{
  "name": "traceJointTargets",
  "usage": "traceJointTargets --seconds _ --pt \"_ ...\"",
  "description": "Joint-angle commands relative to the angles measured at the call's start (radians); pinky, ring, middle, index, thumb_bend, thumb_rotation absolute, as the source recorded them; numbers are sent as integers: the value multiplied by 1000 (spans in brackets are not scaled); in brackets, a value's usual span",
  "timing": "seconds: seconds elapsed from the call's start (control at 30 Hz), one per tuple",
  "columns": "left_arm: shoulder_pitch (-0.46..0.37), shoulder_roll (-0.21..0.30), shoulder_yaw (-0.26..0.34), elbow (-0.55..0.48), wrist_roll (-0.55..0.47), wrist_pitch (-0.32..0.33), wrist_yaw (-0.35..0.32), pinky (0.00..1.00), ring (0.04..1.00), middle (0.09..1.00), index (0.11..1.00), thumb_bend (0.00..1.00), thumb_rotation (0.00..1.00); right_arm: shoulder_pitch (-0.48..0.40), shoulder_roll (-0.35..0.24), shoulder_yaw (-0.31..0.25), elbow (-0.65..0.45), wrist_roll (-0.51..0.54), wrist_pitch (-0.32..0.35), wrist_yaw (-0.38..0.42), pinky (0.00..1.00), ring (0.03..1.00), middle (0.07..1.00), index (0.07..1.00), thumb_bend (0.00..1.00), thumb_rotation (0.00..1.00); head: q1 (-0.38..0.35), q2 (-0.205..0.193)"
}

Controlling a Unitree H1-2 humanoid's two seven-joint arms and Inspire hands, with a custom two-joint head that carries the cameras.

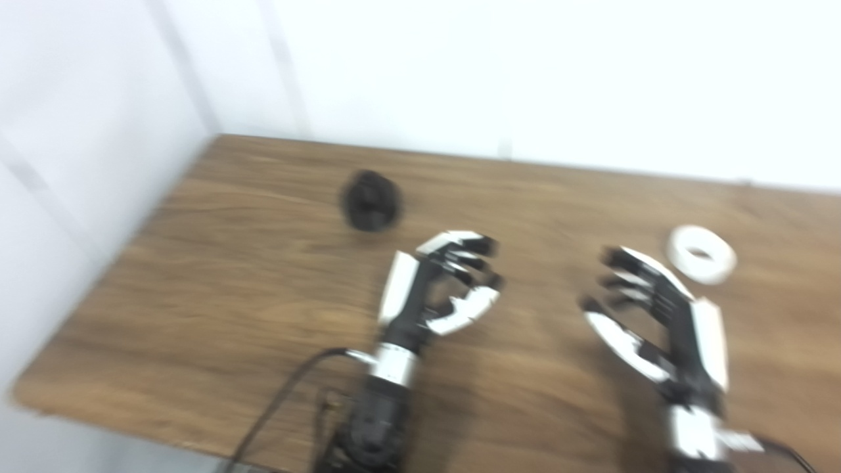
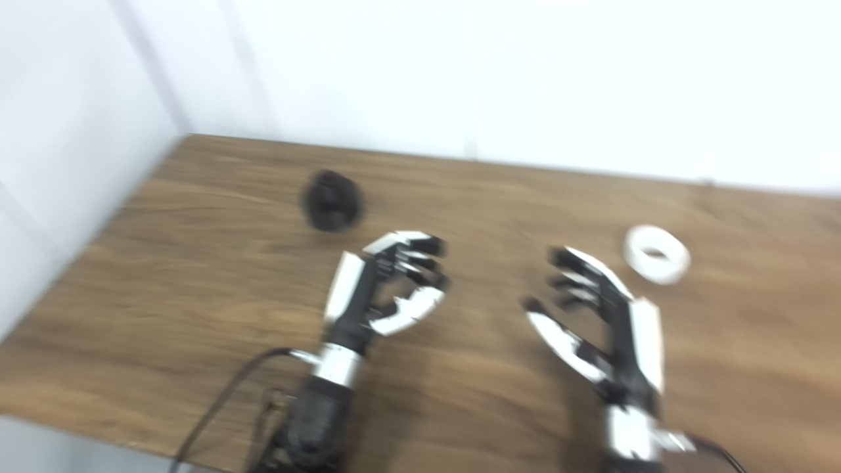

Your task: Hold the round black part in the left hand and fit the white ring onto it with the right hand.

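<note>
No text, label, brand, number or sign can be read anywhere; both views are blurred.

I see my left hand (image 1: 439,289) with fingers curled loosely and apart, holding nothing. My right hand (image 1: 660,315) is partly curled and empty. Both forearms enter from the bottom edge.

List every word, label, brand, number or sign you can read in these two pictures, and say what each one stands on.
None: no text can be read in either view.
Both pictures are motion-blurred.
Round black part: no marking visible.
White ring: plain, no print visible.
Left hand and right hand: no label legible.
Wooden table and white wall: no signs.
</note>
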Motion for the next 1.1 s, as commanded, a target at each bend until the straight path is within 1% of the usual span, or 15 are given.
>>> traceJointTargets --seconds 0.0,0.17,0.27,0.37,0.43,0.47,0.53,0.6,0.7,0.83,0.9,1.07 --pt "11 -12 -10 33 6 -15 22 495 616 684 660 468 232 16 -16 -12 55 8 -45 -4 498 619 713 709 588 219 -4 0" --pt "7 -12 -3 37 -21 -28 20 482 609 678 658 475 197 13 -17 -13 61 1 -50 -8 487 614 709 706 606 276 -5 0" --pt "2 -4 -3 40 -25 -38 18 494 615 682 657 499 253 15 -16 -14 59 1 -46 -5 489 618 711 707 610 297 -3 0" --pt "-4 16 -4 36 -3 -36 18 517 629 695 670 526 317 16 -17 -13 56 -3 -44 -5 486 616 710 708 604 298 -3 -1" --pt "-8 33 -2 29 4 -39 15 545 663 715 676 547 302 18 -16 -13 54 -3 -41 -4 488 617 710 709 603 292 -4 -1" --pt "-12 45 -2 24 29 -37 21 558 681 724 677 559 289 18 -15 -13 53 -3 -39 -3 489 619 711 710 603 289 -4 -1" --pt "-20 66 -1 15 91 -19 41 614 737 753 683 591 317 18 -15 -14 53 0 -40 -3 491 619 712 709 604 280 -4 -1" --pt "-29 85 5 -4 138 14 49 644 760 763 689 611 327 18 -15 -14 57 1 -44 -4 491 619 712 710 605 284 -3 -1" --pt "-43 107 18 -24 181 42 57 663 777 772 700 627 298 17 -15 -15 61 4 -49 -5 492 622 714 710 607 292 -3 -1" --pt "-70 143 41 -54 239 88 58 737 792 788 736 677 303 16 -14 -17 61 8 -49 -5 493 621 713 708 610 288 -7 1" --pt "-79 158 50 -71 257 113 55 733 798 798 747 703 305 16 -13 -17 61 7 -47 -6 493 621 712 708 610 288 -6 0" --pt "-105 202 74 -121 277 175 50 725 819 834 785 755 372 13 -14 -19 68 4 -50 -5 490 622 715 709 600 276 2 -1"
